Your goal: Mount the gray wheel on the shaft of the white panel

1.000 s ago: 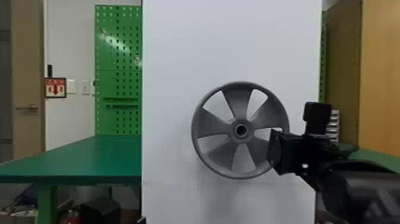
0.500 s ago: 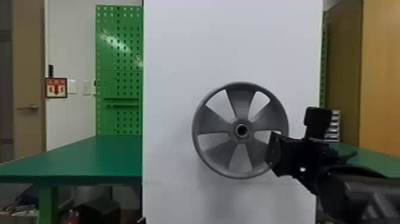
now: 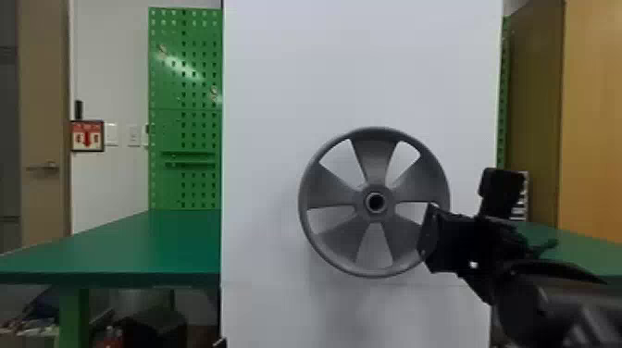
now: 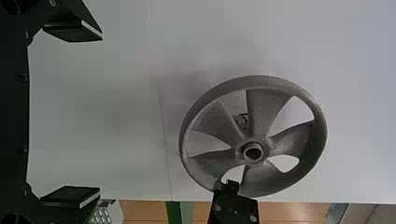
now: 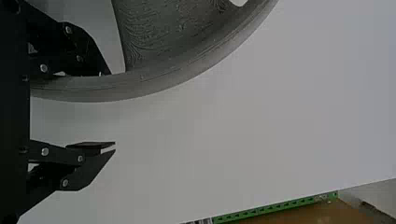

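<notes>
Five spokes of the gray wheel face me in the head view, its round hub open and dark in the middle. The wheel stands upright in front of the white panel, a soft shadow falling on the panel beside it. My right gripper comes in from the right and overlaps the wheel's edge at that side, a little lower than the hub. Green tabletops lie on both sides of the panel; on the left one a green pegboard rises beyond the table, with a red and white sign on the wall farther left.

In the left wrist view, my left gripper has its fingers spread wide with nothing between them, well apart from the wheel. I see the wheel at a slant, and through a gap between two spokes shows a small metallic part behind it. My other gripper is at the wheel's edge. I cannot tell whether the hub sits on the shaft.

In the right wrist view, my right gripper has its fingers parted: one reaches in past the rim, overlapping it, while the other is outside, apart from it, so they do not pinch the wheel.
</notes>
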